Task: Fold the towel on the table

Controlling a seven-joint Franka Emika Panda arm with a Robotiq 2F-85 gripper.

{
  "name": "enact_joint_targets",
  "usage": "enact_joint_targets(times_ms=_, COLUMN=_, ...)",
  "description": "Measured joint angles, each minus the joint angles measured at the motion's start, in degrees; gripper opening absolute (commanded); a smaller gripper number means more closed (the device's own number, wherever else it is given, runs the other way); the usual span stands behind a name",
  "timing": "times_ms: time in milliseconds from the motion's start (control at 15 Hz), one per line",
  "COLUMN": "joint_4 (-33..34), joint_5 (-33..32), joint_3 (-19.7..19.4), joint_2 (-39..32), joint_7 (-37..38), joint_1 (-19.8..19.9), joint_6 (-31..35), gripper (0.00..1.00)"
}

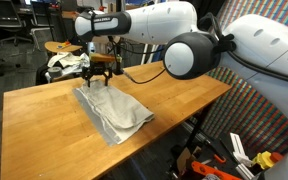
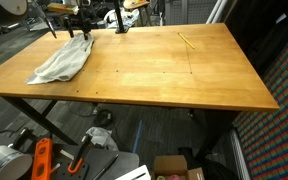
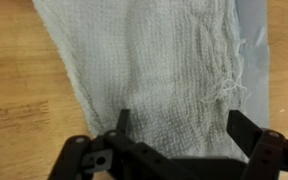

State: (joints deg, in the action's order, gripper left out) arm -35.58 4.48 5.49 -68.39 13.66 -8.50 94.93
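Observation:
A light grey towel (image 1: 114,112) lies crumpled on the wooden table (image 1: 174,95). It also shows near the far left corner in an exterior view (image 2: 62,60). My gripper (image 1: 97,80) hangs just above the towel's far end, and it shows over that same end in an exterior view (image 2: 80,32). In the wrist view the gripper (image 3: 179,122) is open, its two fingers spread wide over the woven cloth (image 3: 154,70), with nothing between them.
A yellow pencil-like stick (image 2: 187,41) lies on the far part of the table. Chairs and clutter (image 1: 64,62) stand behind the table. Tools and boxes (image 2: 44,158) lie on and beside a dark side table under the front edge.

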Motion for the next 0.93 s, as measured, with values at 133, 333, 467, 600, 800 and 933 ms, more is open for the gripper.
enact_joint_targets(times_ms=133, joint_4=0.8, joint_5=0.7, joint_3=0.3, joint_2=-0.8, joint_7=1.7, joint_1=0.0, joint_6=2.4, gripper=1.00)
enact_joint_targets(times_ms=333, joint_4=1.7, joint_5=0.7, joint_3=0.4, joint_2=-1.8, joint_7=4.1, joint_1=-0.1, joint_6=5.6, gripper=1.00)
enact_joint_targets(times_ms=467, joint_4=2.1, joint_5=0.7, joint_3=0.4, joint_2=-2.5, joint_7=5.1, joint_1=-0.1, joint_6=6.0, gripper=1.00)
enact_joint_targets(times_ms=600, joint_4=2.2, joint_5=0.9, joint_3=0.7, joint_2=-2.9, joint_7=5.6, joint_1=-0.1, joint_6=6.0, gripper=1.00)
enact_joint_targets(times_ms=800, joint_4=2.3, joint_5=1.5, joint_3=2.0, joint_2=-2.9, joint_7=5.8, joint_1=-0.1, joint_6=5.6, gripper=1.00)
enact_joint_targets(times_ms=933, joint_4=2.4, joint_5=2.0, joint_3=3.1, joint_2=-2.9, joint_7=5.8, joint_1=-0.2, joint_6=5.5, gripper=1.00)
